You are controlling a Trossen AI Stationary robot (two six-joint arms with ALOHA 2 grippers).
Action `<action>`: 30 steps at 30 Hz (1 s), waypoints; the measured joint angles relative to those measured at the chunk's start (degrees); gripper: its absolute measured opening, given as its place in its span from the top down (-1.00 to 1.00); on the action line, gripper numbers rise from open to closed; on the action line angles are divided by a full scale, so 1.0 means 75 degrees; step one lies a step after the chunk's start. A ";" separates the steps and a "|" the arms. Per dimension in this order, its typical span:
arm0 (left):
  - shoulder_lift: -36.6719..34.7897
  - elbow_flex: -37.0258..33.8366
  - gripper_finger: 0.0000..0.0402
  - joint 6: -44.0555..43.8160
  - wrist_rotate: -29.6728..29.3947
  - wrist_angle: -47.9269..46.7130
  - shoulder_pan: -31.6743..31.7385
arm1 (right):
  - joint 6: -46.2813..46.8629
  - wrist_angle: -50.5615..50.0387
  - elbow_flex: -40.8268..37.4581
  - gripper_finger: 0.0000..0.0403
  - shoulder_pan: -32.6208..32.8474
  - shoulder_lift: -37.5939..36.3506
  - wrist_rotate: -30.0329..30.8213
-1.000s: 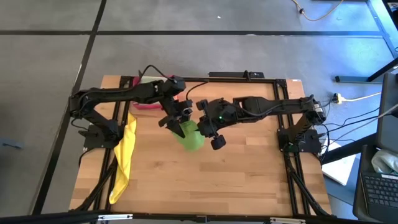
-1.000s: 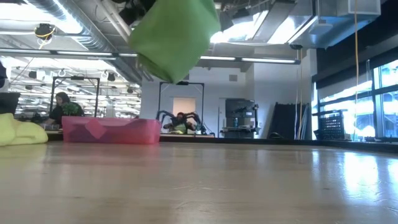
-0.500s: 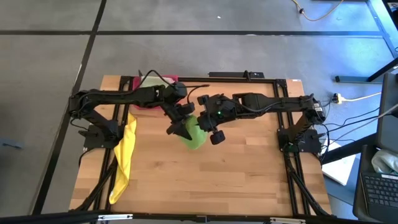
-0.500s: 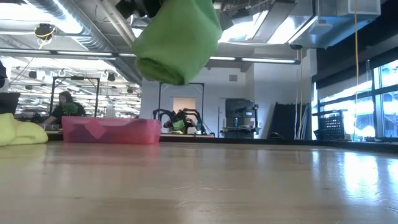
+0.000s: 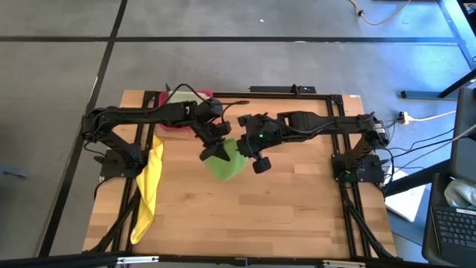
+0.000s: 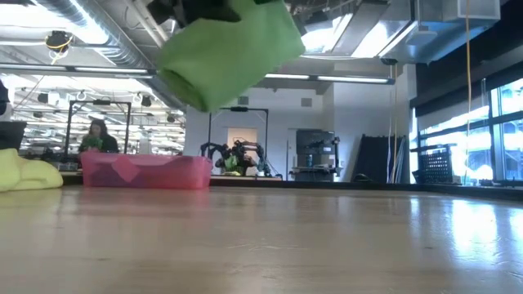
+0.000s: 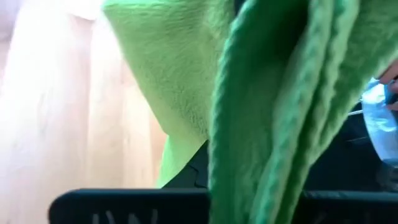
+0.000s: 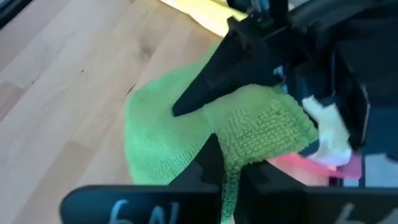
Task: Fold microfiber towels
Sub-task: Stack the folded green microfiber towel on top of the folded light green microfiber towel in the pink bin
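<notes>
Two grippers meeting above the middle of the table point(image 5: 297, 216), both pinching one bright green towel point(image 5: 225, 161) held well clear of the wood. Left gripper point(image 5: 216, 146) clamped on the cloth's left portion; green fabric filling the left wrist view point(image 7: 186, 74) and passing between its dark fingers, jaws pressed together on it. Right gripper point(image 5: 249, 145) likewise closed on an edge of the same cloth, pinched pile visible between its fingers point(image 8: 261, 134). Held from two points, probably to pass the cloth from the right gripper to the left. Hanging in a loose bunch in the low view point(image 6: 225, 53), not yet spread, so folding judged barely begun. Yellow towel point(image 5: 149, 186) draped over the left edge of the table, waiting. Pink-red tray point(image 5: 177, 123) at the far left, just behind the left arm, contents not discernible. Remaining towels not identifiable.
</notes>
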 joint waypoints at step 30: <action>-0.0018 0.0000 1.00 0.5086 -0.4478 -0.5055 0.3546 | 0.2383 -0.0214 0.0006 0.66 -0.0012 0.0024 0.1000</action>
